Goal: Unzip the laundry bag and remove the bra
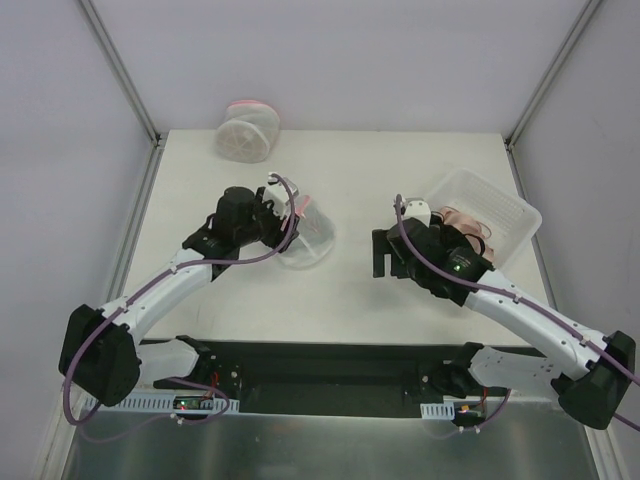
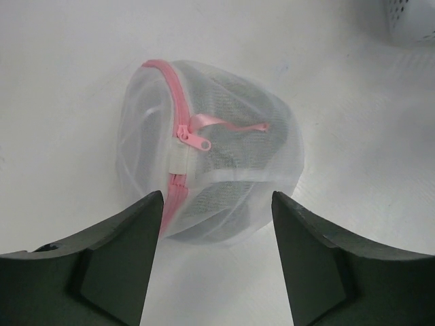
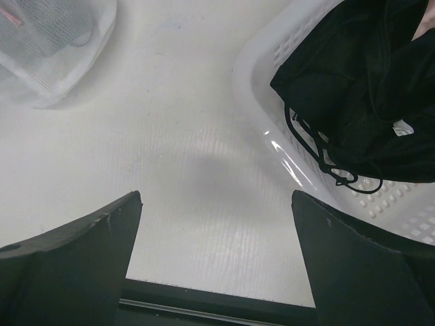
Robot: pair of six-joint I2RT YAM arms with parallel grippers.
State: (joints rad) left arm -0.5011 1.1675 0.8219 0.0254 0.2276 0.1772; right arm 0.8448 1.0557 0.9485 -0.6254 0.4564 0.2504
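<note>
My left hand (image 2: 217, 201) hangs released just before the laundry bag (image 2: 234, 163); I'd pinch its zipper pull (image 2: 198, 140) squarely, then drag rimwise.

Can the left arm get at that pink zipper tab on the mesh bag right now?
Probably yes. The open left gripper sits just in front of the bag, the zipper tab faces it, and nothing lies between them.

White table (image 1: 350, 295) — laundry bag (image 1: 310, 238) mid-left, drum-shaped mesh bag (image 1: 247, 130) at far edge, perforated basket (image 1: 505, 195) right.
</note>
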